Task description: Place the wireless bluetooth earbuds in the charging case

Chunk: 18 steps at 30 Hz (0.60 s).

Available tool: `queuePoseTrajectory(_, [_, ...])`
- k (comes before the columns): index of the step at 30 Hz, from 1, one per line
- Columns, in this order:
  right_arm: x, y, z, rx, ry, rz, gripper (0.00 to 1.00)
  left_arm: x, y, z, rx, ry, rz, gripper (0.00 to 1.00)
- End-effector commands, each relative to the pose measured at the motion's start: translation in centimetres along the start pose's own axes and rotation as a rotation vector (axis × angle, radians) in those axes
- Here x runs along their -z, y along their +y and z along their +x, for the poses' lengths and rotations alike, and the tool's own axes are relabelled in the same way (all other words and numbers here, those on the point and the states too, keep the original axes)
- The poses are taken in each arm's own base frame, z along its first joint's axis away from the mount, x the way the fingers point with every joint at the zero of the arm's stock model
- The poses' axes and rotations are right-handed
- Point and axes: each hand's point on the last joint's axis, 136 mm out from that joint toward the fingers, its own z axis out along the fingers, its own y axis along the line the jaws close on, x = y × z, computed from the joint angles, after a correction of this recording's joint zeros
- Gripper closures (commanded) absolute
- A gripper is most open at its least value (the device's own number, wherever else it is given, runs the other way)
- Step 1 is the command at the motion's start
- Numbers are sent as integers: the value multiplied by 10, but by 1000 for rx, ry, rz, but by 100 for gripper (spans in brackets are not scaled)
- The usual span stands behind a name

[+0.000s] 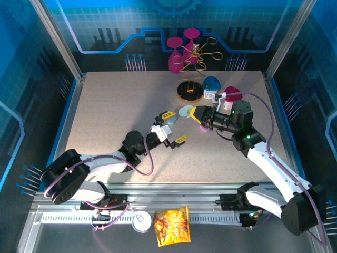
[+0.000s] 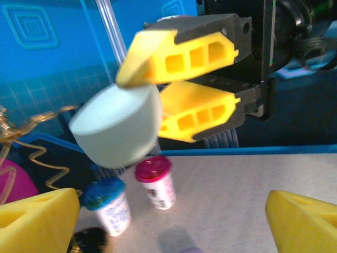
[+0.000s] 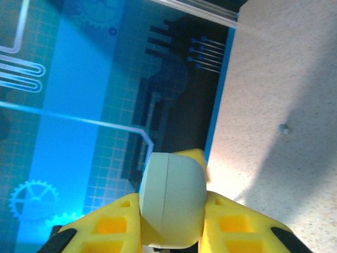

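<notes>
- 1 charging case [image 1: 184, 111], pale mint and rounded, is held clear of the table [image 1: 105, 116], right of its middle. The right wrist view shows 1 seam running around its body.
- The right gripper [image 1: 194, 113] is clamped on that case, with 1 yellow finger [image 3: 231, 226] pressed to each side, 2 in all.
- The left gripper [image 1: 174, 127] sits just beside the case on its left, with its 2 yellow fingers [image 2: 37, 221] spread wide and nothing between them.
- 1 small lilac object [image 1: 202, 128] lies on the table just below the right gripper. It is too small to tell whether it is an earbud.
- 1 tiny pale speck [image 3: 284, 128] rests on the bare tabletop in the right wrist view, and I cannot tell what it is.
- 2 small white bottles stand near each other behind the right gripper, 1 with a blue lid [image 1: 211, 84] and 1 with a magenta lid [image 1: 231, 95].
- 2 pink goblets [image 1: 175, 59] and 1 gold wire stand [image 1: 189, 90] are at the far edge.
- 1 yellow snack packet [image 1: 171, 225] and 1 round tin [image 1: 141, 221] lie between the arm bases.
</notes>
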Motion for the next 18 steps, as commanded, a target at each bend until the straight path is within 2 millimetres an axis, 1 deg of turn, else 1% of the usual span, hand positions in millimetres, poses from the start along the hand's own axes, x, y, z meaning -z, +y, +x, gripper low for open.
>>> queuePoseTrajectory(1, [-1,11,0,-21,30,-80,86,0,5,-24,237,-102,47,15])
queuePoseTrajectory(3, [-3,12,1,-41,41,-101,86,1,10,-25,262,-125,41,17])
queuePoseTrajectory(6, [-5,9,5,-69,65,-106,86,0,17,-30,299,-152,49,24])
queuePoseTrajectory(8, [-6,7,7,-84,72,-101,86,-3,16,-31,290,-155,59,25])
queuePoseTrajectory(18, [-9,4,11,-110,87,-111,87,-11,15,-41,285,-180,95,40])
